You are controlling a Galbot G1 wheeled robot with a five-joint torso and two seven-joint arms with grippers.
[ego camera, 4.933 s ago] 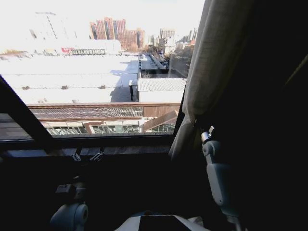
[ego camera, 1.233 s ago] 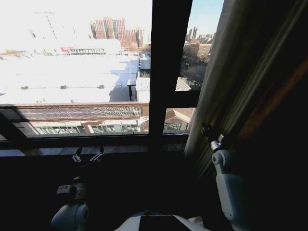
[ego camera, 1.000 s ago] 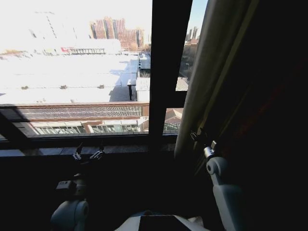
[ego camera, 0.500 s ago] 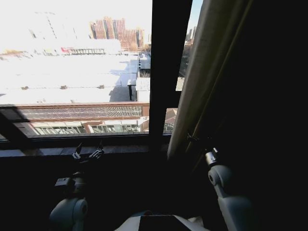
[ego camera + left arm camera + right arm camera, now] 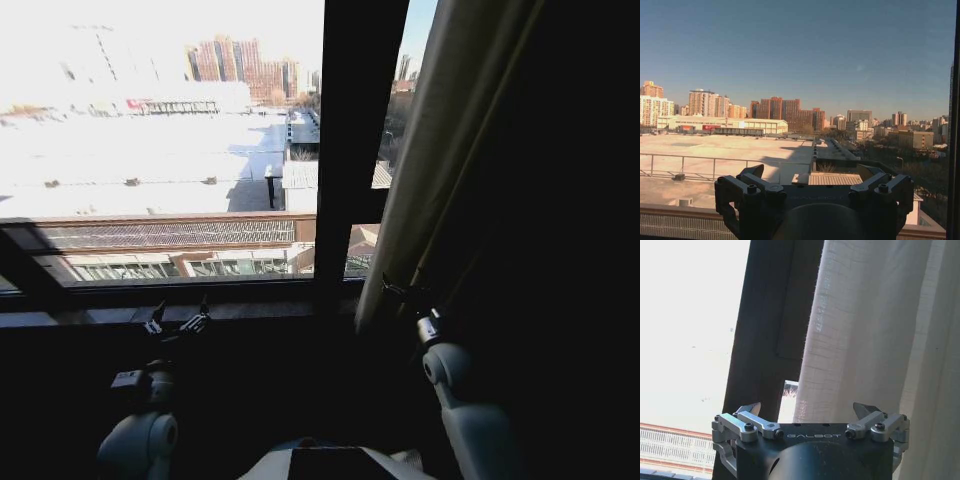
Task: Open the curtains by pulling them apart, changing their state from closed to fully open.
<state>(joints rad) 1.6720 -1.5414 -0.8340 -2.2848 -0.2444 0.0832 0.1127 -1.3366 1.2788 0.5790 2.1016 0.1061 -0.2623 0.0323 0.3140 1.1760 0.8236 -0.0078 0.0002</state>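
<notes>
— Silver fingers [image 5: 750,410] on the right gripper [image 5: 810,412]: spread apart?
— Yes, grasping nothing, with the curtains [image 5: 875,340] just ahead beside the black window frame [image 5: 350,150].
— And the left gripper [image 5: 175,322]?
— Splayed too, low by the sill, well apart from the fabric.

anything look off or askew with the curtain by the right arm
Nothing stands out. The curtain hangs gathered at the window's right side, leaning slightly inward toward its foot. The right gripper is open just before its edge, not gripping it.
</notes>
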